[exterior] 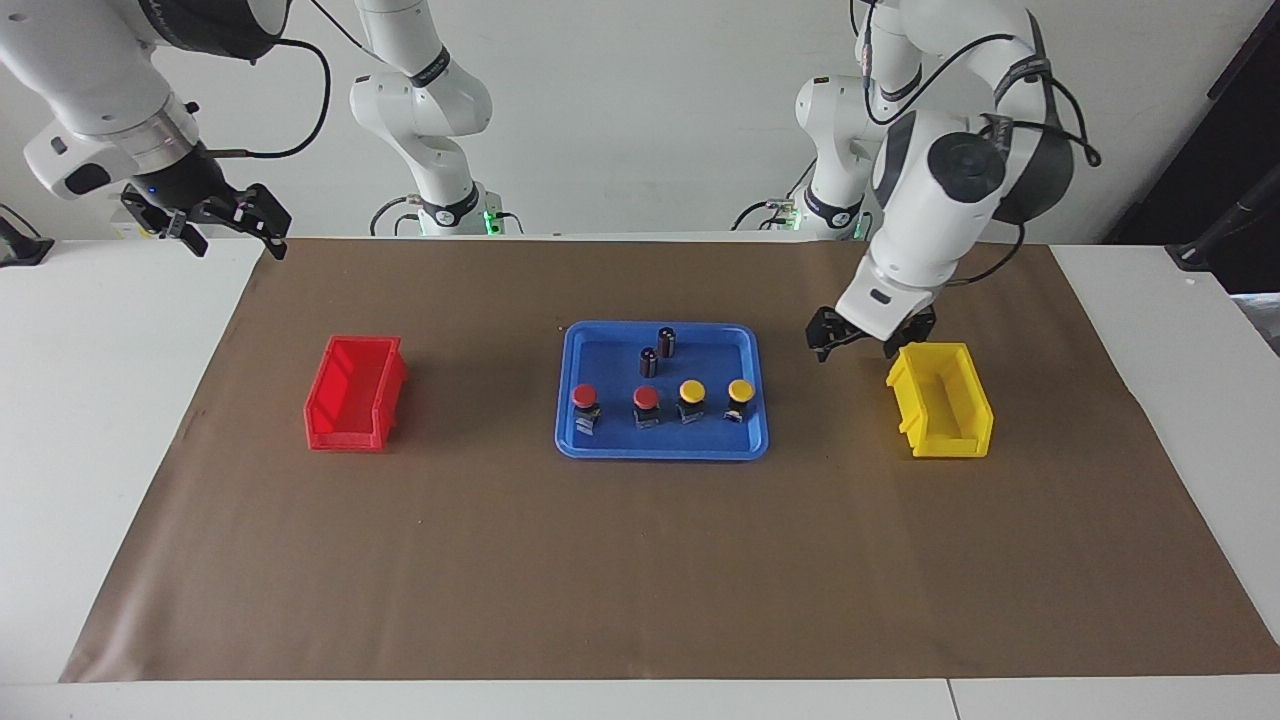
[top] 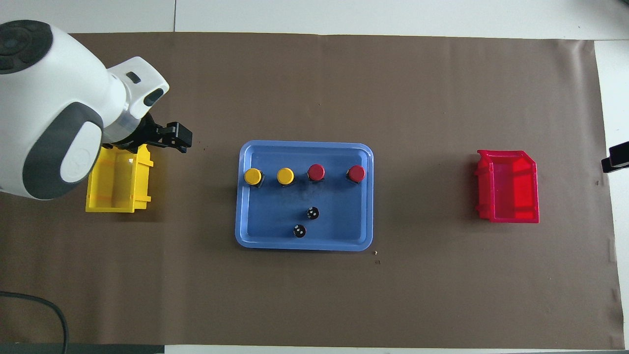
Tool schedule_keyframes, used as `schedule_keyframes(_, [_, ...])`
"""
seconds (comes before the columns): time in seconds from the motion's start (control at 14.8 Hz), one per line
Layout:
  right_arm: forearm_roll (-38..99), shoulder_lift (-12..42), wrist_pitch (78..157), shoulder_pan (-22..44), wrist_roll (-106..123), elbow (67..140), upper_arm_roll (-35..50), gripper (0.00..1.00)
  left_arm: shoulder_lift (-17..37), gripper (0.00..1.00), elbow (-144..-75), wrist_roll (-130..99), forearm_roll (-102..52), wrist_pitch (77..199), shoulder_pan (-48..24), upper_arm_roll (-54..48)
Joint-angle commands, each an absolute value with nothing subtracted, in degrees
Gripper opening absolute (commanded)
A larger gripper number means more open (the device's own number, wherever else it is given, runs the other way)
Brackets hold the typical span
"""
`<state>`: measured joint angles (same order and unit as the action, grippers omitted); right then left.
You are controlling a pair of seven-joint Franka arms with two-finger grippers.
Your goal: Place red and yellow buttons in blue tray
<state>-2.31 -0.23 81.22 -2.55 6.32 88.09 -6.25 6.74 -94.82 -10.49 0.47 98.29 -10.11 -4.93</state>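
The blue tray point(exterior: 600, 350) lies in the middle of the brown mat and also shows in the overhead view point(top: 265, 221). In it stand two red buttons point(exterior: 585, 397) point(exterior: 646, 398) and two yellow buttons point(exterior: 692, 391) point(exterior: 740, 390) in a row along the side farther from the robots. In the overhead view the same row reads yellow point(top: 253, 176), yellow point(top: 285, 176), red point(top: 316, 172), red point(top: 356, 173). My left gripper point(exterior: 868, 343) point(top: 172, 136) is open and empty, high over the mat by the yellow bin's end. My right gripper point(exterior: 205, 222) is open, raised and waits at the table's right-arm end.
Two dark capless cylinders point(exterior: 666, 342) point(exterior: 649, 361) stand in the tray, nearer to the robots than the buttons. A yellow bin point(exterior: 940, 400) point(top: 118, 182) sits toward the left arm's end of the table. A red bin point(exterior: 355, 392) point(top: 508, 187) sits toward the right arm's end.
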Motion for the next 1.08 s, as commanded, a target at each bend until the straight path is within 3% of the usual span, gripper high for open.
schedule_keyframes(0.0, [-2.9,-0.8,82.0,-2.5,8.0,89.0,-6.2,1.0,4.0,1.0,-94.2,-7.0,0.5,95.0,-4.5,-5.3])
schedule_keyframes(0.34, [-2.6,-0.8,81.8,-2.5,8.2,88.9,-6.2,1.0,3.8,1.0,-87.6,4.8,0.5,88.9,2.7,-5.3])
schedule_keyframes(1.02, [-2.3,-0.6,82.1,-2.5,7.6,88.7,-3.6,1.0,2.8,1.0,-86.4,6.6,0.3,85.8,2.1,-5.6])
